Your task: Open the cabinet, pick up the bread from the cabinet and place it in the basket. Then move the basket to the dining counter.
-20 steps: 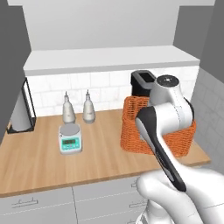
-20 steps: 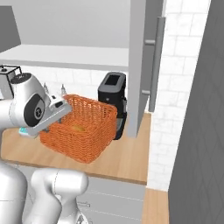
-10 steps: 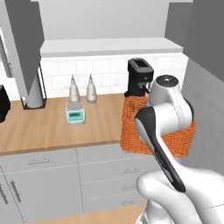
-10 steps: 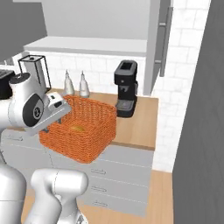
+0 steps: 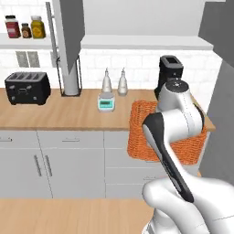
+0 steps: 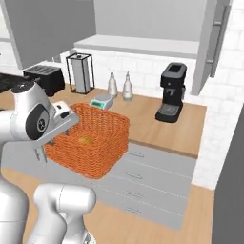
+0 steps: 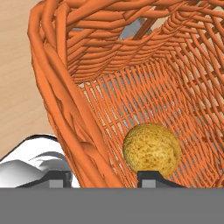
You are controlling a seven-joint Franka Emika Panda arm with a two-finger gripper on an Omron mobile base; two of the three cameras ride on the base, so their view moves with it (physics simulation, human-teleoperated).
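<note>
The bread (image 7: 152,150) is seen lying on the floor of the basket (image 7: 65,109), just beyond the inner finger, so the cabinet (image 6: 212,45) stage and the placing are judged done; its door stands swung open above the coffee machine (image 6: 171,93). What is left is the carry to the dining counter, which cannot be made out from here. The gripper (image 7: 103,177) is set astride the basket's near wall, one fingertip outside and one inside, with the thick woven rim rising between them; the fingers are judged to be clamped on that wall, and the basket appears lifted off and hanging past the edge of the wood counter (image 5: 59,114). The basket is a rectangular weave of bright-orange wicker, with coarse braided rims and an open lattice on sides and bottom. The bread is a small, round, golden-tan roll with a pitted, mottled crust.
</note>
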